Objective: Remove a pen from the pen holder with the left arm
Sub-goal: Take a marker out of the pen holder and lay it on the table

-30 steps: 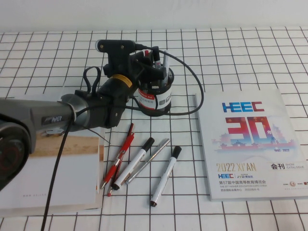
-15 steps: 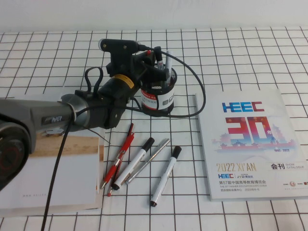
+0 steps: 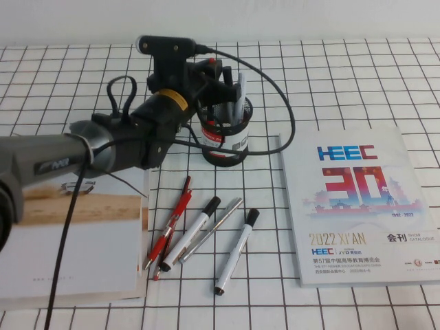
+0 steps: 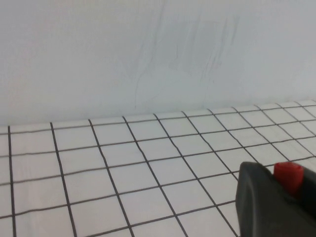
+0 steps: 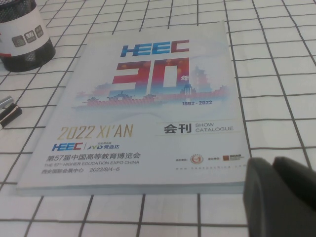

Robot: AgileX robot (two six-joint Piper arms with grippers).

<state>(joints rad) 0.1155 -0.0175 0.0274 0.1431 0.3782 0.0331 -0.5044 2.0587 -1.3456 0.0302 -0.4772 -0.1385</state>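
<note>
A black mesh pen holder (image 3: 227,141) with a white label stands at the middle back of the table with several pens (image 3: 238,93) upright in it. My left gripper (image 3: 218,86) hangs right over its mouth. In the left wrist view that gripper (image 4: 289,186) is shut on a pen with a red cap (image 4: 288,175), which shows between the dark fingers (image 4: 256,197). My right gripper (image 5: 291,197) is out of the high view; its wrist view shows it low over the near edge of a catalogue, jaws together, nothing held.
A white HEEC catalogue (image 3: 361,199) lies on the right, next to the holder (image 5: 22,34). Several loose pens and markers (image 3: 199,227) lie in front of the holder. A pale book (image 3: 75,234) sits at the front left under the left arm.
The left gripper's jaws have closed on the red-capped pen. The arm has risen a little, and the holder has shifted slightly right.
</note>
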